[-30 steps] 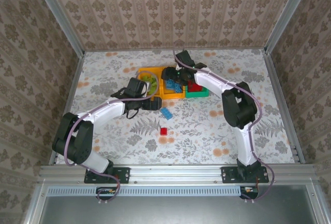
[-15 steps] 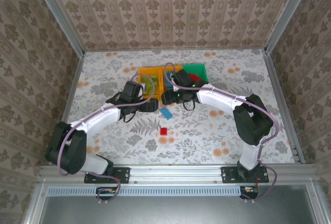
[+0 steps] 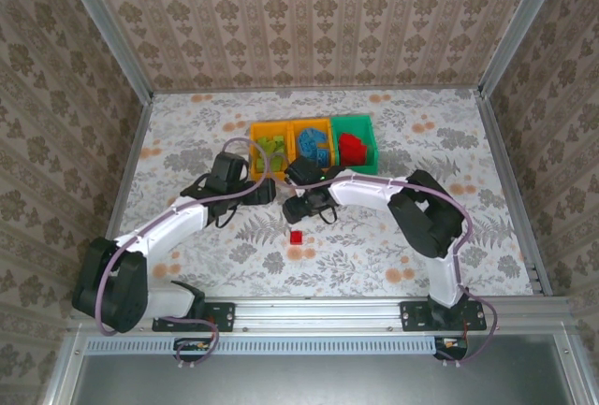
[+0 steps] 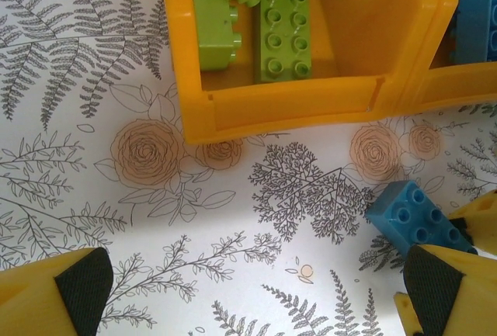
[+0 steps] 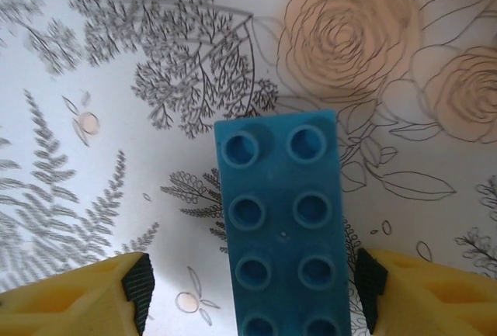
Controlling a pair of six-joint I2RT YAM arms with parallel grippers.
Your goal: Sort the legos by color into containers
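My right tool is down over the blue lego in the lower middle of its wrist view. That lego is a two-by-four brick, studs up, flat on the flowered surface. The tool is parted around it. One dark pad stands off to the left with bare surface between, and the other is just beside the brick's right edge. No grip on it.

From above, this tool sits at centre frame, just below the row of containers.

My left tool is spread wide and carries nothing, its pads down in the bottom corners of its wrist view. Across the top of that view runs the near wall of the left orange container, with lime legos inside. The blue lego shows at lower right.

In the top view, the middle orange container holds blue pieces and the green container holds red ones. One red lego lies alone on the surface, just below my right tool.
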